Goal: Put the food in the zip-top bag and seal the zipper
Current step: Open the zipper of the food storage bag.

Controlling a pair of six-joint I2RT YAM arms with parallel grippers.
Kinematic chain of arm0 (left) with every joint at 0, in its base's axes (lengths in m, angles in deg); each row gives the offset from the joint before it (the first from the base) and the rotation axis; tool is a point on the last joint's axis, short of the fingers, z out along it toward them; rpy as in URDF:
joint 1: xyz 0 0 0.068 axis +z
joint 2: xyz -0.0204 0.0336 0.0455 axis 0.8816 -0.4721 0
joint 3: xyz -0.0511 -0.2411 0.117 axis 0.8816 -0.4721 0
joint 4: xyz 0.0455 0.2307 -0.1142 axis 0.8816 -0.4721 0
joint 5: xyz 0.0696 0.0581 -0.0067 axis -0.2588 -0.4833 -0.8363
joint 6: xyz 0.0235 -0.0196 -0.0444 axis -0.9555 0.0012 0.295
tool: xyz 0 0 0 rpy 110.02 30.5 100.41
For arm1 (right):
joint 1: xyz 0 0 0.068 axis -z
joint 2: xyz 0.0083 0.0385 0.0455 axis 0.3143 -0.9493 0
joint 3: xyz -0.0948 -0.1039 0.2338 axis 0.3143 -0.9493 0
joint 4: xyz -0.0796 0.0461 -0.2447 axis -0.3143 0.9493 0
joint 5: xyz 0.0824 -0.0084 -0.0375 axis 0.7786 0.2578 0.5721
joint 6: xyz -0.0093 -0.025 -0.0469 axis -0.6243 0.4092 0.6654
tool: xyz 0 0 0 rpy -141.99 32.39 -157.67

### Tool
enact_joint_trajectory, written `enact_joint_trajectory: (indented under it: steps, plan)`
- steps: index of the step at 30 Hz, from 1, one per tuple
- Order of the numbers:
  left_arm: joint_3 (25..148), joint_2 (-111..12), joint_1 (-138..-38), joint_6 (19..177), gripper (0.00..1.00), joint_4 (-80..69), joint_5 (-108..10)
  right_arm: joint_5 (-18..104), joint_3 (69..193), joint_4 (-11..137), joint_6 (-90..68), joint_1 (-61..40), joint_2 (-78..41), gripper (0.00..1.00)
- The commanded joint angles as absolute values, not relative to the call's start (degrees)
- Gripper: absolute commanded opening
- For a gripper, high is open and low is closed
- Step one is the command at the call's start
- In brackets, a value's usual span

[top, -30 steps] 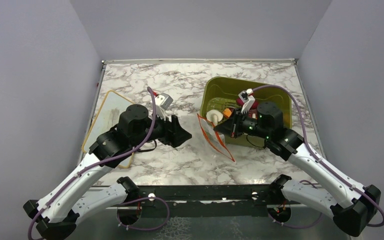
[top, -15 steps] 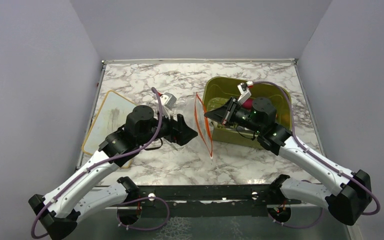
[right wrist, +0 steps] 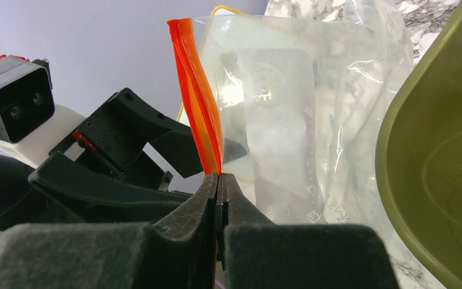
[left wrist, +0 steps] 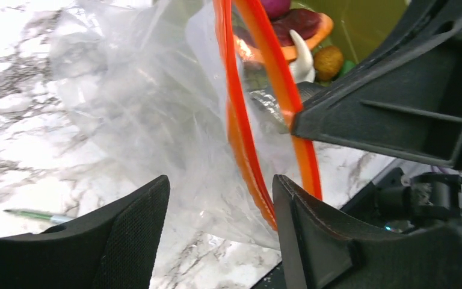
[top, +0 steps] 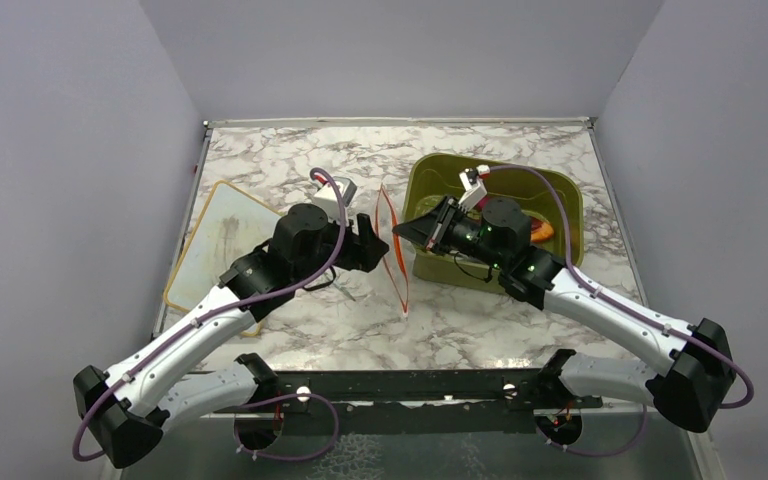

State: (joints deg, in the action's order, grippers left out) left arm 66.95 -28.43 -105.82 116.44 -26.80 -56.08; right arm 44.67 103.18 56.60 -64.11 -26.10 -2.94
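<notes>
The right gripper [right wrist: 218,177] is clenched on the zipper [right wrist: 195,84], one strip pinched near its middle and the other free. A second ago the bag [right wrist: 289,108] already hung from this gripper, by the tub [right wrist: 433,150]. It still hangs in the air, stood on edge out ahead of the fingertips. The left gripper [left wrist: 219,183] has swung in from the other side, and its fingers are spread with nothing in them. The bag sits just ahead of that gap, and the zipper runs up past the right-hand finger.

This reads as a hand-over, or a two-handed hold, being set up. The left gripper probably wants the other strip so the mouth can be held wide.

The two strips bow apart, so the mouth is parted (not sealed). The right wrist view shows nothing inside the bag. The food is all in the tub, behind the bag as the left gripper looks at it: the mushroom [left wrist: 301,57], an orange crescent [left wrist: 325,24] and a dark red piece [left wrist: 298,21]. None has been loaded, so filling has not begun.
</notes>
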Motion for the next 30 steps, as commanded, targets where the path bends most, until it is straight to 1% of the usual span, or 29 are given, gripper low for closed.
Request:
enact_joint_trajectory:
  steps: [1, 6, 12, 17, 18, 20, 24, 25, 30]
  plan:
    - [67.45, -26.45, -105.80, 114.50, 0.64, -29.21, -64.20, 39.95, 104.37, 54.84, -64.53, -26.66, -1.77, 0.02]
    - [66.44, -26.98, -105.84, 113.37, 0.61, -28.12, -63.87, 40.50, 104.46, 54.32, -64.46, -26.68, -2.58, 0.02]
    - [66.80, -29.95, -105.80, 113.16, 0.47, -27.61, -63.67, 42.15, 103.44, 53.08, -64.64, -26.81, -3.25, 0.02]
    - [66.64, -30.94, -105.86, 110.98, 0.44, -26.83, -63.82, 42.60, 103.64, 53.16, -63.46, -27.56, -3.79, 0.02]
    - [66.67, -30.79, -105.79, 110.74, 0.42, -26.86, -64.15, 42.71, 103.60, 53.38, -63.08, -27.86, -3.80, 0.02]
    - [66.59, -30.31, -105.82, 110.46, 0.31, -26.99, -64.65, 42.75, 103.01, 53.65, -62.89, -28.07, -3.59, 0.02]
    - [66.79, -27.94, -105.78, 110.21, 0.02, -30.27, -67.61, 40.28, 101.88, 56.56, -61.78, -28.04, -0.89, 0.02]
    - [66.78, -27.04, -105.80, 110.10, 0.00, -31.47, -68.45, 38.65, 101.70, 58.11, -61.12, -28.08, 0.15, 0.02]
    - [66.75, -21.79, -105.82, 109.54, 0.00, -37.31, -72.41, 34.65, 99.21, 63.80, -58.54, -28.08, 4.93, 0.02]
